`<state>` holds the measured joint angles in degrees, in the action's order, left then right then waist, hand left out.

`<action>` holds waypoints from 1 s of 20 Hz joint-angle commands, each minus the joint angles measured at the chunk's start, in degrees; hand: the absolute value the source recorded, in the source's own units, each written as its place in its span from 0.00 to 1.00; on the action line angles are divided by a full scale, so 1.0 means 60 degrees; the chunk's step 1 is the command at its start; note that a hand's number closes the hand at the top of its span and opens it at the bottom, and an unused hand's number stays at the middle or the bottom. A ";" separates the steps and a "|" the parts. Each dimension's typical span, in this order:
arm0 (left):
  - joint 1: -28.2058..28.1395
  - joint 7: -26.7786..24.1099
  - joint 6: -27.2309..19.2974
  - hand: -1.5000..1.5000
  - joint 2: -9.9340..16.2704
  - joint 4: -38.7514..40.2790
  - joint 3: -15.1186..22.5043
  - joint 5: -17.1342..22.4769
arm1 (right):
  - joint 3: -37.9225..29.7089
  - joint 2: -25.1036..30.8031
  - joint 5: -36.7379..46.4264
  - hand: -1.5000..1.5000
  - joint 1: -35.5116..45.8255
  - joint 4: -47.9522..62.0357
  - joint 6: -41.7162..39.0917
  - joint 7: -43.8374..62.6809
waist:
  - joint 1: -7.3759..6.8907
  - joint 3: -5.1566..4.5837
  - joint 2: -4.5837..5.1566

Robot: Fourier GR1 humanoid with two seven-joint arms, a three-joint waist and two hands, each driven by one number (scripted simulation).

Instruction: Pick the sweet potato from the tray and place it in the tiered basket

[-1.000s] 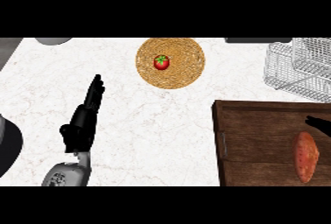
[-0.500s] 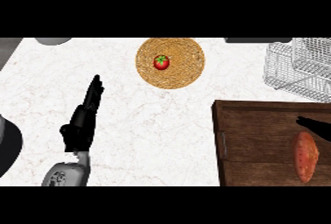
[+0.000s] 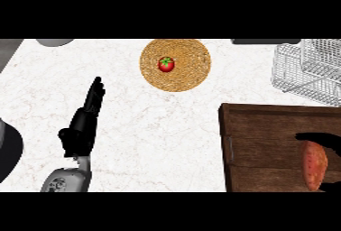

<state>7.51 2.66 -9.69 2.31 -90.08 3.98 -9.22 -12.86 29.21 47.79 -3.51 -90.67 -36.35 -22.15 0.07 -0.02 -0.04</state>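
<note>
The orange-brown sweet potato (image 3: 314,166) lies lengthwise on the dark wooden tray (image 3: 266,149) at the lower right, close to the view's right edge. My right hand (image 3: 321,140) comes in from the right edge, mostly cut off. Its curved fingers reach across the potato's far end, and another part of the hand is at its near end. The wire tiered basket (image 3: 310,67) stands beyond the tray at the upper right. My left hand (image 3: 83,124) rests open on the white counter at the left, fingers straight and pointing away.
A round woven plate (image 3: 190,76) with a red tomato (image 3: 166,64) sits at the top centre. Dark rounded objects show at the left edge (image 3: 8,151) and at the top left (image 3: 53,42). White marble counter (image 3: 153,135) lies between my left hand and the tray.
My right hand has moved left and slightly nearer, from beyond the sweet potato to over its far end. The left hand, potato and tomato have not moved.
</note>
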 commanded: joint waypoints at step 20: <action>0.0020 -0.0135 -0.0036 0.50 -0.0308 0.0118 0.0376 -0.0299 | 0.0918 -0.3368 0.5335 1.00 0.3845 0.1700 0.1069 0.9265 | -0.0385 -0.0002 0.0047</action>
<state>9.46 2.45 -9.00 1.29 -88.62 5.04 -9.96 -8.54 15.41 74.66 13.54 -83.66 -31.42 20.93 -2.37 -0.79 0.20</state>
